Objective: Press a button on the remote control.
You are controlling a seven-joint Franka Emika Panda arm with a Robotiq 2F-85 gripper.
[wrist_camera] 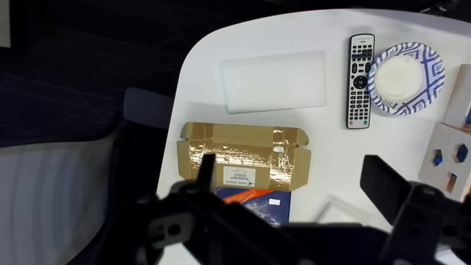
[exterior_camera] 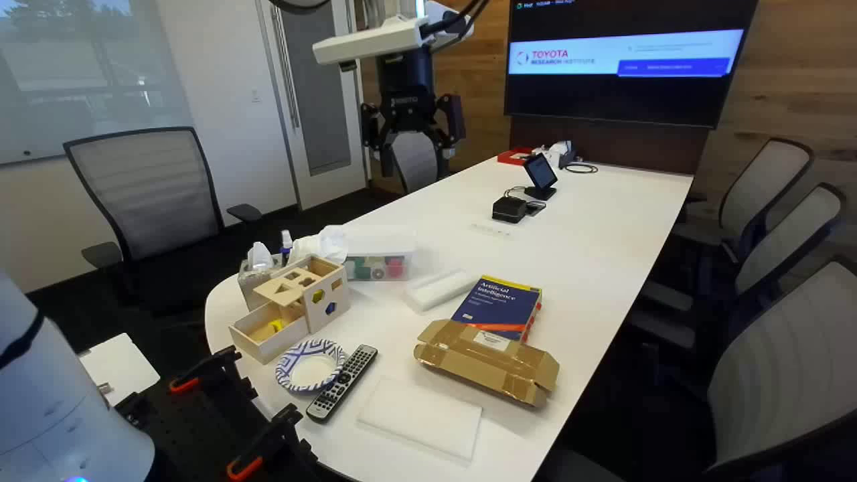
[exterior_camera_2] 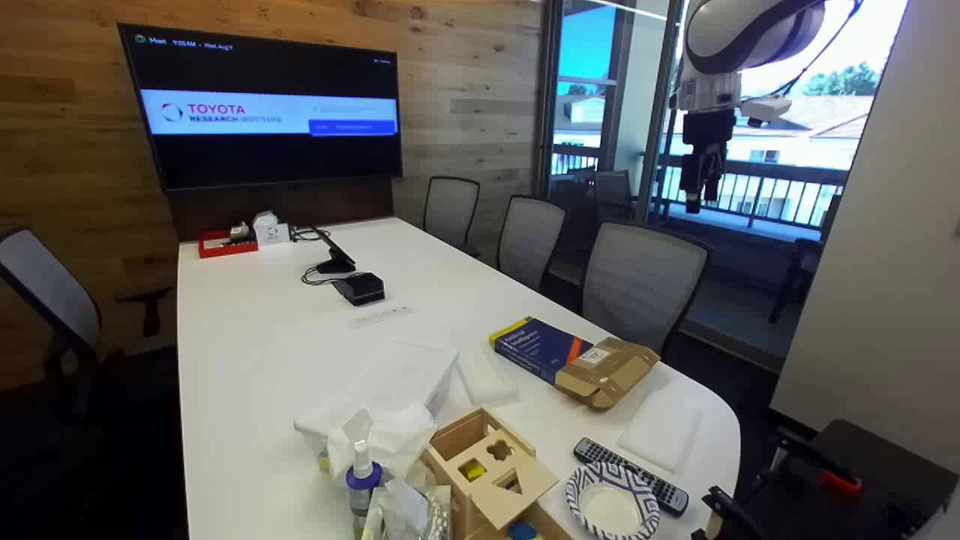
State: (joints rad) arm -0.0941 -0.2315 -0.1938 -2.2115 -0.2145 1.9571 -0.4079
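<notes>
Beside the patterned bowl (wrist_camera: 406, 78) sits the remote control (wrist_camera: 358, 81) on the surface (exterior_camera: 582, 254), buttons (wrist_camera: 359, 106) facing up. Bowl rim overlaps its long edge in the wrist view; can't tell if they touch. Hand (exterior_camera: 416, 164) is up in the air, well above the bowl and well apart from it, fingers (wrist_camera: 382, 186) spread wide. Wooden shape box (exterior_camera: 315, 316) sits just beside the bowl, on the side away from the remote control. White slab (wrist_camera: 274, 81) lies near the bowl, past the remote control. Cardboard package (wrist_camera: 244, 156) is farther from the bowl, overlapping a blue book (exterior_camera: 499, 301) in both exterior views. Clear bin (exterior_camera: 380, 246) and spray bottle (exterior_camera_2: 364, 476) are both past the shape box as seen from the bowl. Black gadget (exterior_camera: 509, 210) and tilted tablet (exterior_camera: 541, 172) sit well apart from the bowl, down the surface. Wall display (exterior_camera_2: 270, 112) is even farther from the bowl, lit, and reads TOYOTA RESEARCH INSTITUTE.
</notes>
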